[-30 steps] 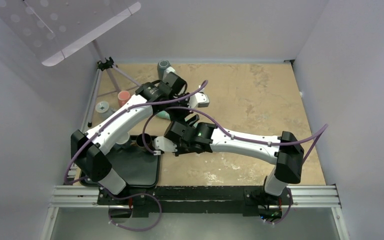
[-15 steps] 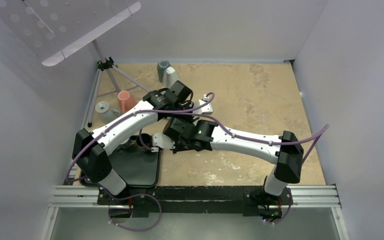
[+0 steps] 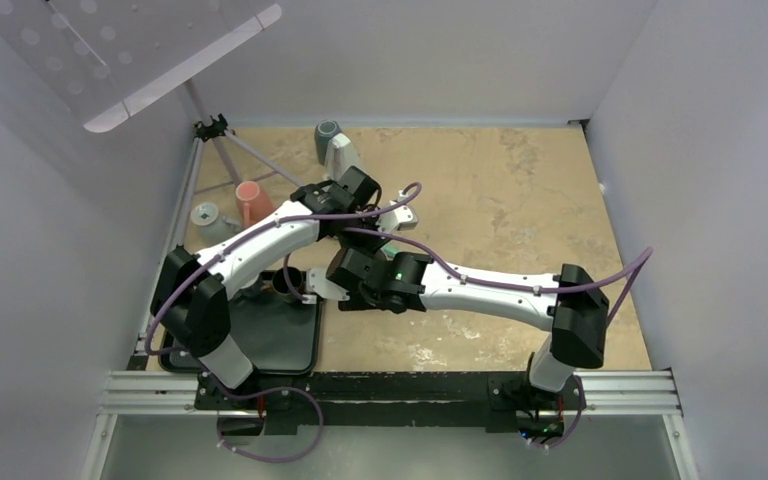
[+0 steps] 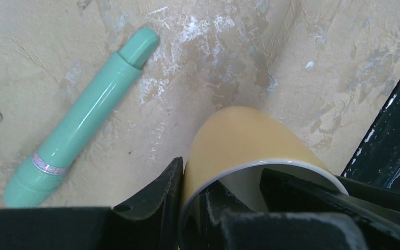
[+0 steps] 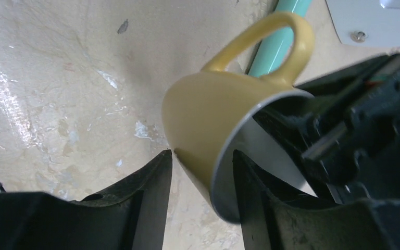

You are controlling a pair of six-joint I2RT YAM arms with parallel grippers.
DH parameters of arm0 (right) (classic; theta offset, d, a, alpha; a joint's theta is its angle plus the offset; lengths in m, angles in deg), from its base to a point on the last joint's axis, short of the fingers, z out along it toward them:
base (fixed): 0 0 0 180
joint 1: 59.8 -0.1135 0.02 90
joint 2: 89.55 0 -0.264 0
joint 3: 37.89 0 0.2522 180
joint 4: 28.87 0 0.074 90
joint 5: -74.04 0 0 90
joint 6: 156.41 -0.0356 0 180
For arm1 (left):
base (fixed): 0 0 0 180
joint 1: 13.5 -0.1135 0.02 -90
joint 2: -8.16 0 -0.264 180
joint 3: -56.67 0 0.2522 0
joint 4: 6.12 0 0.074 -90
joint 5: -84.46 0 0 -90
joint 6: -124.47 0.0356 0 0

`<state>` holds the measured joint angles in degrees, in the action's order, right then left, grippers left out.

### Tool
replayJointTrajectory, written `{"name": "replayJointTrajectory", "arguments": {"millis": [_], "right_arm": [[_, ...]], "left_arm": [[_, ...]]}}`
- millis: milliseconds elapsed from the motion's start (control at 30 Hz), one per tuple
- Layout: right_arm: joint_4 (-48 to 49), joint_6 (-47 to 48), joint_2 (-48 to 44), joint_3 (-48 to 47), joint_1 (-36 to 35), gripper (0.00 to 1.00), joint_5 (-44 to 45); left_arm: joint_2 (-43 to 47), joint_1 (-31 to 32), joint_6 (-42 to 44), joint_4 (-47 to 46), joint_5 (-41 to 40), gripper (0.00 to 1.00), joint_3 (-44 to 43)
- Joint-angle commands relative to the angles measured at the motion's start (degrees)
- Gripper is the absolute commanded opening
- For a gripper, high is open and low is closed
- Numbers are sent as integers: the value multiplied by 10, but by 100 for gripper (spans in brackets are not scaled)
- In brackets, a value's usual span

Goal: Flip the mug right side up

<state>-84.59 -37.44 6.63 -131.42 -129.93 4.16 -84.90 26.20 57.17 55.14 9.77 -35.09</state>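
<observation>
The yellow mug [image 4: 245,140] hangs tilted above the tan table, its white inside facing the left wrist camera. My left gripper [image 4: 195,177] is shut on the mug's rim wall, one finger outside and one inside. In the right wrist view the mug [image 5: 208,114] shows its handle [image 5: 276,36] pointing up and away. My right gripper [image 5: 202,156] is open and straddles the lower rim; a gap shows between the wall and its fingers [image 5: 151,192]. In the top view the mug is hidden under the two crossed wrists.
A teal pen-like cylinder [image 4: 78,114] lies on the table just beyond the mug. A black tray [image 3: 270,330] with a dark mug [image 3: 288,283] sits at the near left. A grey-blue mug [image 3: 327,135], a salmon cup [image 3: 249,197] and a grey cup [image 3: 205,216] stand at the far left.
My left wrist moved down and its jaws shut on the mug's rim. My right gripper has loosened from the mug and stands open.
</observation>
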Motion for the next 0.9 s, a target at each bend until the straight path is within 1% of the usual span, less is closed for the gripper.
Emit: {"name": "replayJointTrajectory", "arguments": {"millis": [0,167,333,433,600,733,833,867], "right_arm": [[30,-64,-55,12,4,50,39],[43,-83,-102,21,3,51,10],[74,-95,-160,38,4,51,-33],[107,-101,-194,53,4,50,-66],[170,-104,-232,84,19,52,-78],[208,-114,-242,95,59,52,-127],[234,-110,-245,98,92,52,-156],[241,-107,-246,100,100,52,-162]], "left_arm": [[-13,-24,-25,-28,4,0,5],[-15,-55,-22,-20,2,0,-7],[5,-113,-18,53,6,0,-59],[43,-163,-7,106,3,0,-86],[123,-263,7,201,-5,0,-100],[196,-355,23,255,-14,0,-77],[246,-404,36,277,-35,0,-47],[259,-434,40,288,-44,0,-42]]}}
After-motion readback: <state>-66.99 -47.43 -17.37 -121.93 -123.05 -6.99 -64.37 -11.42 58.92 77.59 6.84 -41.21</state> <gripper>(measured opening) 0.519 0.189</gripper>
